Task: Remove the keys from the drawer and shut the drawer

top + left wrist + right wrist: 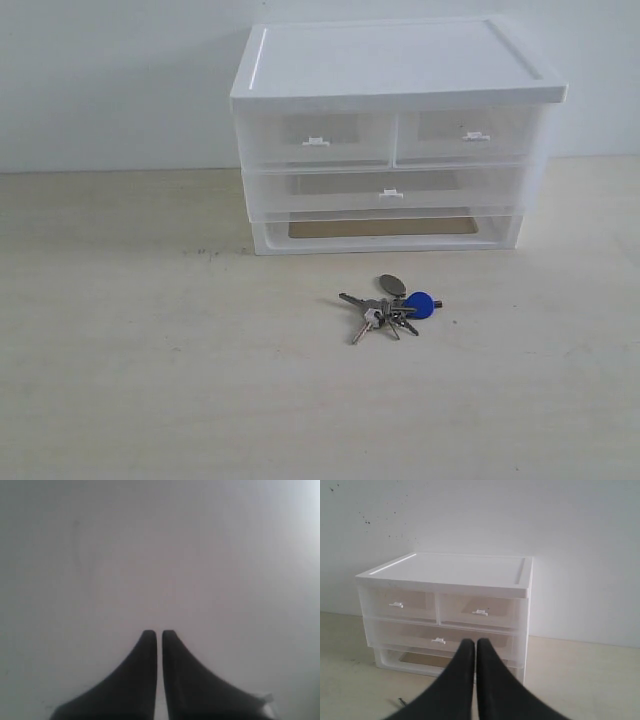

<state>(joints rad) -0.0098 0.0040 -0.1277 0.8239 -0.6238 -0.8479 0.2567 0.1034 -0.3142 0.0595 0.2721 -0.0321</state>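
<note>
- the keys (392, 308) are lying flat on the pale surface (150, 380), out in front of the organizer (390, 60) and a bit right of its middle, not touching it
- you can make out the round blue fob on the right side of the bunch, the oval silver tag poking up toward the organizer, and the key blades fanned out to the left and down
- the drawer (468, 137) (top row, right-hand one) sits pushed in, its front level with its left-hand twin (316, 138), white tab handle facing out
- the full-width drawer (390, 190) underneath is pushed in too
- left hand (159, 635): both fingers pressed together with only a thin slit between them, nothing in them, and just a blank grey-white background behind
- right hand (475, 645): same deal, fingers pressed together and empty, pointing at the front of the organizer from a little way back
- neither hand shows up in the exterior view, and nothing is touching the keys or the organizer
</note>
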